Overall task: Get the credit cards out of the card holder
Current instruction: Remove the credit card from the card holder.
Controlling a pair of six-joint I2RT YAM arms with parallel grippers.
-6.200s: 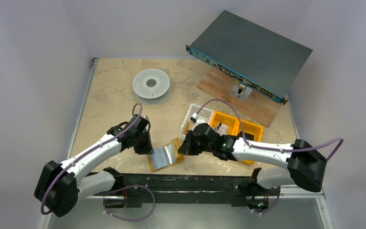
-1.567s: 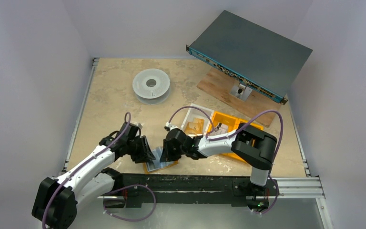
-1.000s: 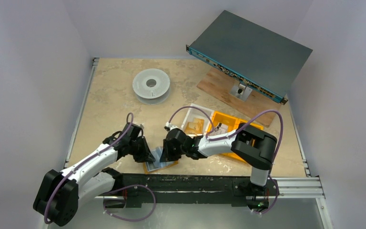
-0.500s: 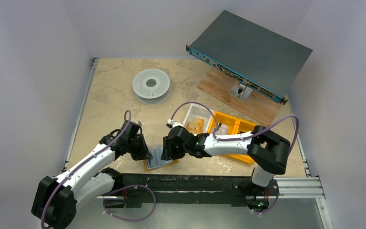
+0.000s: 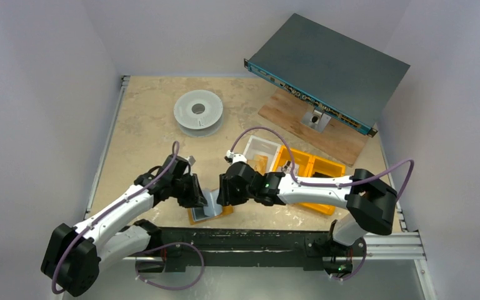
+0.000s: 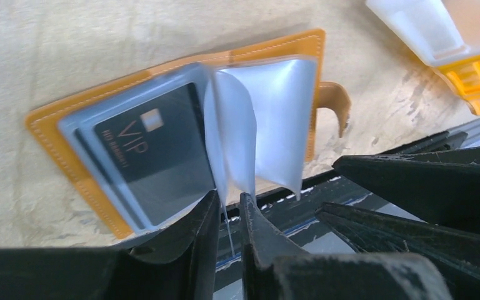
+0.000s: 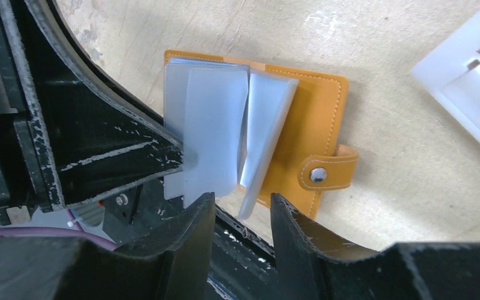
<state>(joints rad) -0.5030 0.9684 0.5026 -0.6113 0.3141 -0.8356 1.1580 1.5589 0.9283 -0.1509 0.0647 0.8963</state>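
bright even light, soft shadows, sharp focus

Right pincer [image 7: 242,199] parted, left pincer [image 6: 228,201] shifted right, seemingly straddling a sleeve [image 6: 232,125]

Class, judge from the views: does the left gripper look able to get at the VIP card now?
Probably not yet. The left gripper straddles the edge of a clear sleeve, fingers narrowly apart, while the VIP card lies flat inside another sleeve of the holder; no bare card edge shows to pinch.
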